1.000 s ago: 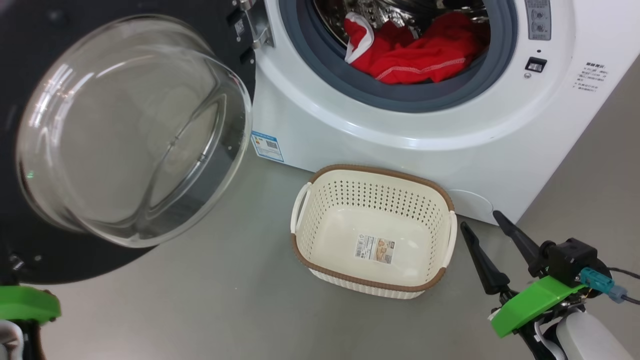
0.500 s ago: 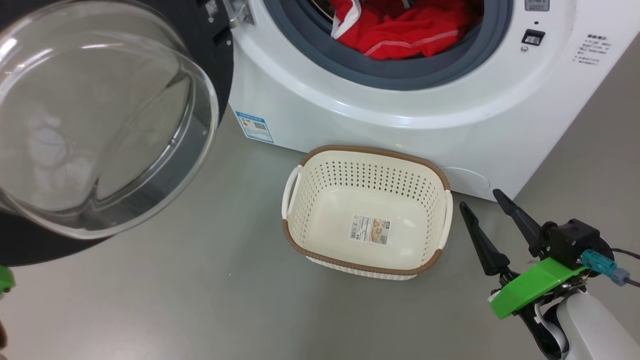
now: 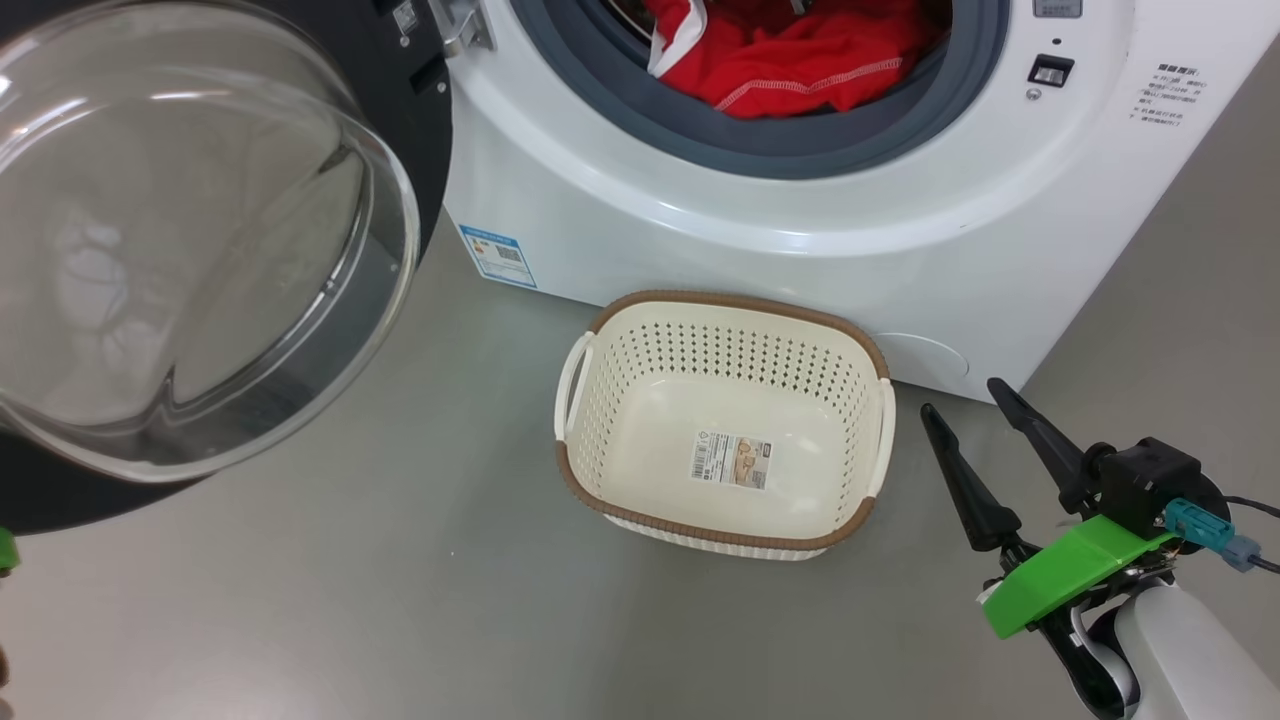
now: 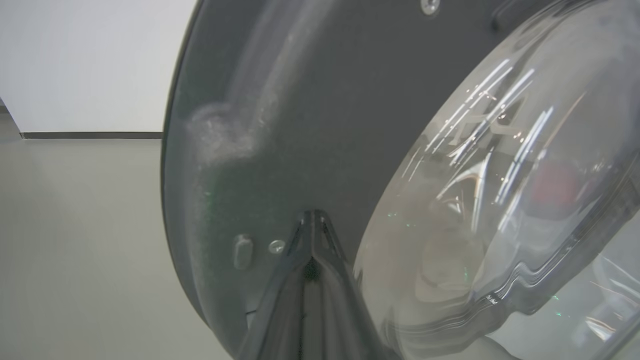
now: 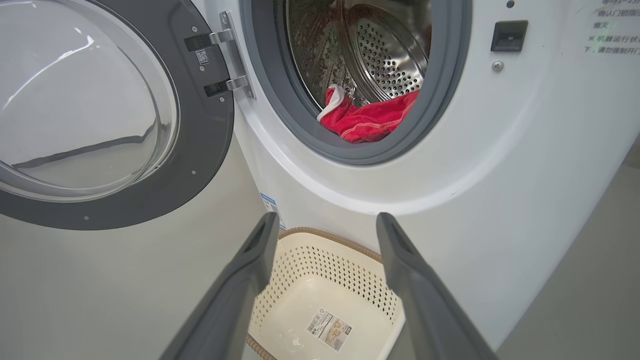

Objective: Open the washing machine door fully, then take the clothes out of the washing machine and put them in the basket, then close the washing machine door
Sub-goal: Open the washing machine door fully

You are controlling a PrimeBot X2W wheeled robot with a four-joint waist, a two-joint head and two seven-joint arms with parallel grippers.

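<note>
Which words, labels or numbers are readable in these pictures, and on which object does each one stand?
Nothing is legible.
Printed lines on the washing machine: blurred.
Blue sticker on its front: too small.
Label sticker in the basket: too small.
Code label on the washing machine door: too small.

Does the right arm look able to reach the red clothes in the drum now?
Probably yes: the washing machine door is swung aside, the right claw is open and empty, and nothing stands before the clothes.
</note>
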